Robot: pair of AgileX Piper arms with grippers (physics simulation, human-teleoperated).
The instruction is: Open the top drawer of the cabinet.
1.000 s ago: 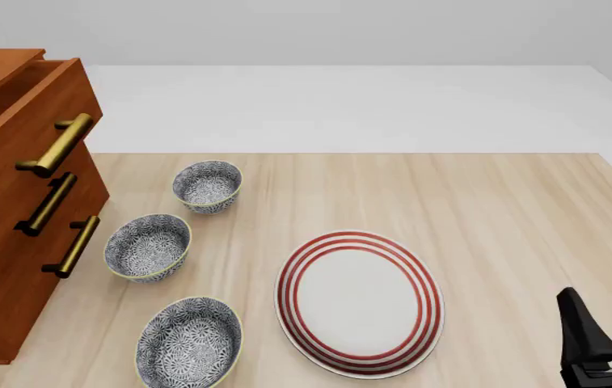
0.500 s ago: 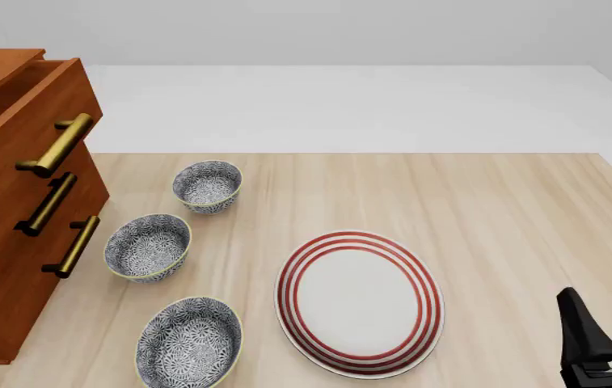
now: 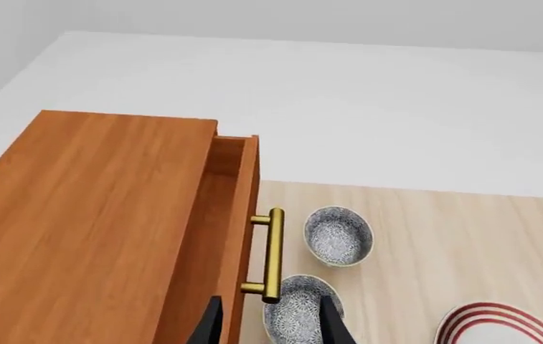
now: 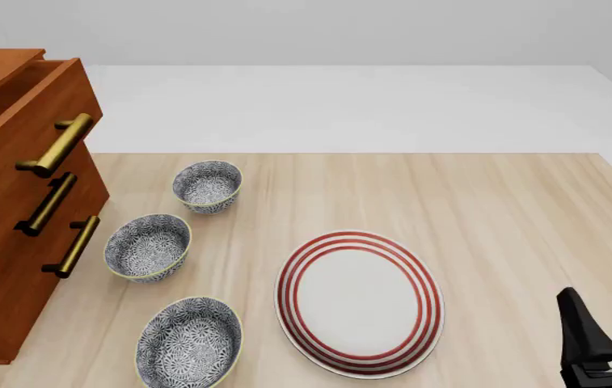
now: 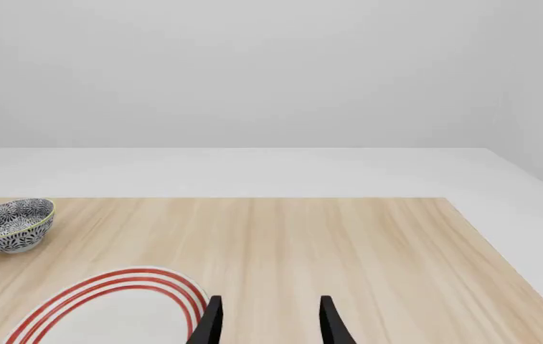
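Left gripper [image 3: 269,326] at the bottom centre of the left wrist frame, two black fingertips spread apart, nothing between them, hanging above the brass bar handle [image 3: 271,254] without touching it. Right gripper [image 4: 605,323] in the lower right corner of the front frame, fingers likewise spread and empty, poised over bare table [image 4: 500,218] just right of the plate [image 4: 360,302].

Top drawer [image 4: 23,129] at the upper left of the front frame, pulled out partway from the cabinet [image 4: 9,267], its front panel jutting past the two lower drawer fronts. In the wrist view, a narrow slot of plain wood interior open behind the front panel; contents not visible in what shows of it. Reddish-brown boards with fine straight grain, boxy and square-edged; three cylindrical brass handles on short posts, one per drawer.

Three round bowls along the cabinet's right side: far bowl [image 4: 208,185], middle bowl [image 4: 148,246], near bowl [image 4: 188,340], all dense blue-grey floral pattern with pale yellowish rims, all empty. Plate oval in the frame, glossy white with concentric red rings at the rim, nothing on it. Table pale wood, long streaked grain, a plain white surface beyond its far edge.
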